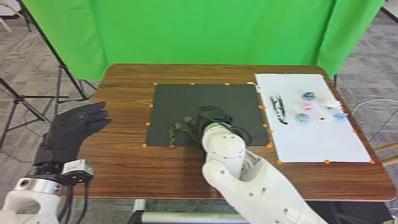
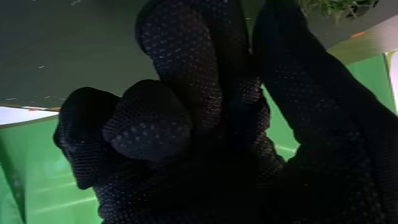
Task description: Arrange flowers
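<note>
My right hand (image 1: 214,118) is low over the black mat (image 1: 240,92), near its middle. Thin green stems (image 1: 185,125) lie on the mat just left of this hand. In the right wrist view the black glove of my right hand (image 2: 191,115) is close up, with a leafy green plant (image 2: 342,7) beyond it; whether the hand touches or holds a stem is unclear. My left hand (image 1: 76,131) hangs at the table's left side with relaxed fingers, apart from the plants. Small blue, pink and white flowers (image 1: 308,106) rest on the white sheet (image 1: 311,145) at the right.
A black and silver tool (image 1: 279,109) lies on the white sheet, left of the flowers. Orange markers edge the mat and the sheet. Brown wooden table (image 1: 124,165) surrounds them, and a green backdrop (image 1: 204,32) stands behind.
</note>
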